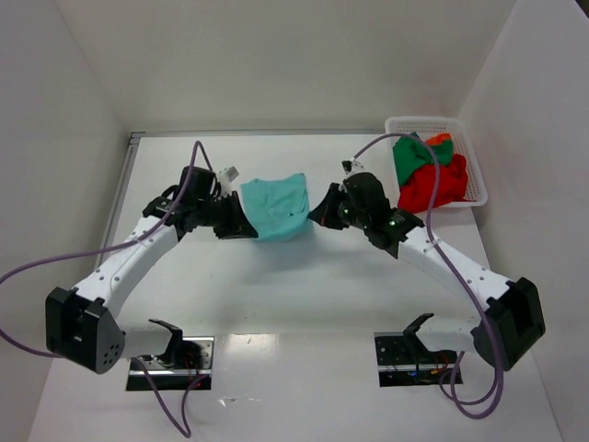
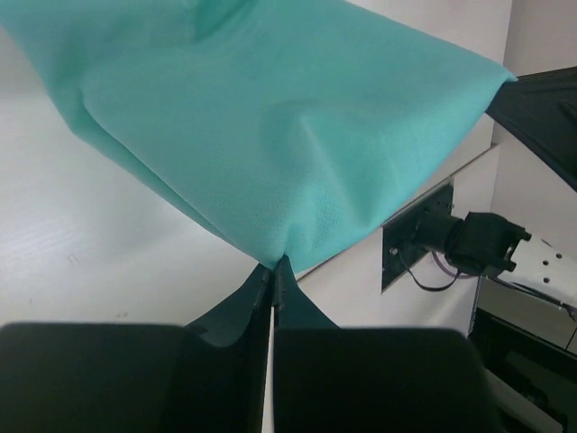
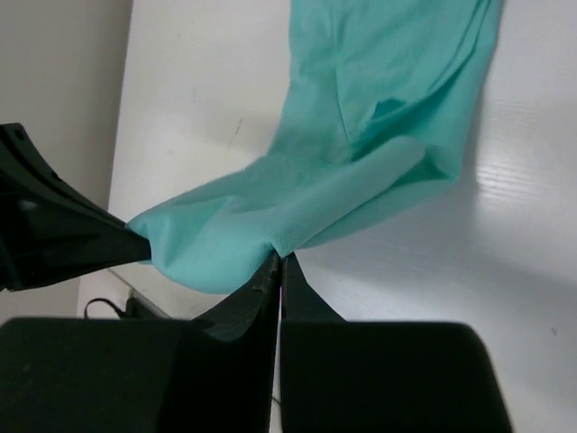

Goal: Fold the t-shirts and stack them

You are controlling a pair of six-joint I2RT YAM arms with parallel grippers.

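Barely begun: left hand (image 1: 245,221) and right hand (image 1: 318,215) each pinch shut on the teal shirt (image 1: 276,207), stretched between them mid-tabletop; nothing looks folded or stacked (other shirts (image 1: 434,182) wait in the far-right-corner basket (image 1: 421,121)).

No readable text, labels or signs anywhere.

I count four t-shirts in view: one teal t-shirt (image 1: 276,207), one green t-shirt (image 1: 414,157), one red t-shirt (image 1: 440,187) and one orange t-shirt (image 1: 440,139), of which only a scrap is visible. One white lattice basket (image 1: 419,122), one table (image 1: 304,295). Two arms, left arm (image 1: 129,258) and right arm (image 1: 451,258), with one gripper each: left gripper (image 1: 244,221), right gripper (image 1: 317,214).
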